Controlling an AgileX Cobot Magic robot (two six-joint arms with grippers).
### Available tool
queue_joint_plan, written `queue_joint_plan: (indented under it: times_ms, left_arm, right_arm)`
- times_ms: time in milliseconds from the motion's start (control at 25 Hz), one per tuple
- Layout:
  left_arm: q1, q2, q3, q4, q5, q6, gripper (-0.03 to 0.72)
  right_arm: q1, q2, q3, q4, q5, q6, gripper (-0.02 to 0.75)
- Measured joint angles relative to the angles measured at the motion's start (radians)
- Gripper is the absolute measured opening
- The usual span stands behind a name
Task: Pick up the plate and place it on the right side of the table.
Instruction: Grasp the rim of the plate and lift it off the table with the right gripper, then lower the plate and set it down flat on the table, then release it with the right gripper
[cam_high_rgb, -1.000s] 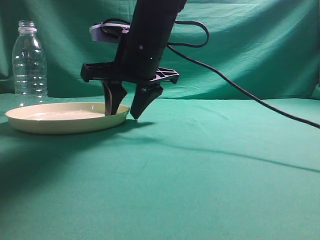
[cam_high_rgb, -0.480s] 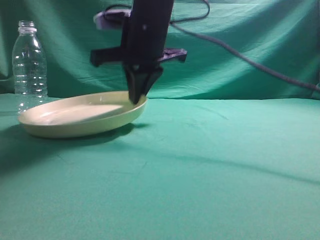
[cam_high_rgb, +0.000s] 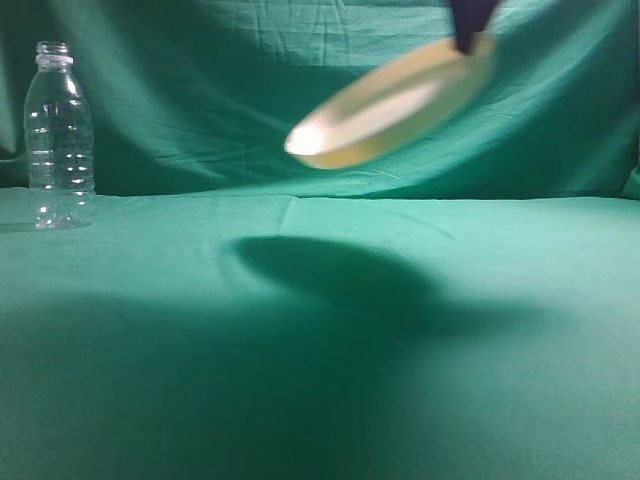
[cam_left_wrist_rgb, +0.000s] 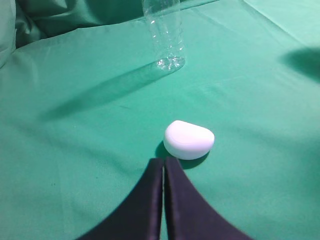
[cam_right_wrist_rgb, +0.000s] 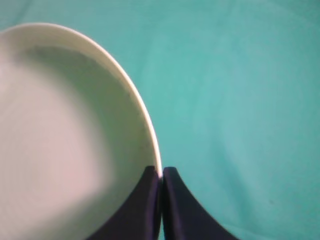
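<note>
One plate (cam_high_rgb: 385, 108) hangs in the air above the tabletop (cam_high_rgb: 330, 350), gripped at its rim by the right tool (cam_right_wrist_rgb: 161, 175).

Counted: one cream-yellow plate, one clear bottle (cam_high_rgb: 59, 135), one small white rounded lump (cam_left_wrist_rgb: 188, 139), two tools. In the exterior view the plate is blurred and tilted, its low edge pointing toward the bottle and its high edge under the dark tool at the top of the frame; it is well apart from the bottle, up and to the right of it, with its shadow (cam_high_rgb: 340, 272) on the cloth below. The right tool is clenched on the plate's rim, one finger on each side of it. The left tool (cam_left_wrist_rgb: 163, 170) is closed on nothing, fingers pressed together, with the white lump just beyond its tips and the bottle farther beyond that, standing upright.
</note>
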Motion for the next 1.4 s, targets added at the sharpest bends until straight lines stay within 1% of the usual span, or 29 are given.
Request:
queue_joint_plan:
  times_ms: [160, 280, 440, 600, 680, 800, 840, 880, 1040, 1120, 1200, 1240, 1360, 1400]
  left_arm:
    - [0.0, 0.0, 0.0, 0.0, 0.0, 0.0, 0.0]
    - [0.0, 0.0, 0.0, 0.0, 0.0, 0.0, 0.0]
    - [0.0, 0.0, 0.0, 0.0, 0.0, 0.0, 0.0]
    - [0.0, 0.0, 0.0, 0.0, 0.0, 0.0, 0.0]
    - [0.0, 0.0, 0.0, 0.0, 0.0, 0.0, 0.0]
    - [0.0, 0.0, 0.0, 0.0, 0.0, 0.0, 0.0]
    - [0.0, 0.0, 0.0, 0.0, 0.0, 0.0, 0.0]
    - [0.0, 0.0, 0.0, 0.0, 0.0, 0.0, 0.0]
    - [0.0, 0.0, 0.0, 0.0, 0.0, 0.0, 0.0]
    - [0.0, 0.0, 0.0, 0.0, 0.0, 0.0, 0.0]
    - [0.0, 0.0, 0.0, 0.0, 0.0, 0.0, 0.0]
    - [0.0, 0.0, 0.0, 0.0, 0.0, 0.0, 0.0]
    - [0.0, 0.0, 0.0, 0.0, 0.0, 0.0, 0.0]
    - [0.0, 0.0, 0.0, 0.0, 0.0, 0.0, 0.0]
  right_arm:
    - [-0.162, -0.143, 0.226, -0.008, -0.058, 0.012, 0.0]
    - [-0.277, -0.224, 0.418, -0.008, -0.152, 0.032, 0.0]
    - [-0.399, -0.252, 0.585, -0.01, -0.286, 0.044, 0.0]
    - [-0.444, -0.245, 0.7, -0.01, -0.446, 0.048, 0.0]
    - [-0.444, -0.231, 0.719, -0.01, -0.501, 0.048, 0.0]
    - [-0.444, -0.199, 0.725, -0.008, -0.545, 0.05, 0.0]
    - [-0.444, -0.184, 0.725, -0.008, -0.55, 0.05, 0.049]
    - [-0.444, -0.169, 0.725, -0.008, -0.553, 0.05, 0.049]
    - [-0.444, -0.14, 0.729, 0.035, -0.559, 0.05, 0.282]
    - [-0.444, -0.14, 0.729, 0.075, -0.559, 0.052, 0.418]
    - [-0.437, -0.142, 0.727, 0.101, -0.535, 0.05, 0.517]
    - [-0.432, -0.146, 0.721, 0.103, -0.513, 0.045, 0.545]
    - [-0.422, -0.179, 0.664, 0.111, -0.405, 0.045, 0.538]
    - [-0.422, -0.196, 0.635, 0.113, -0.367, 0.049, 0.452]
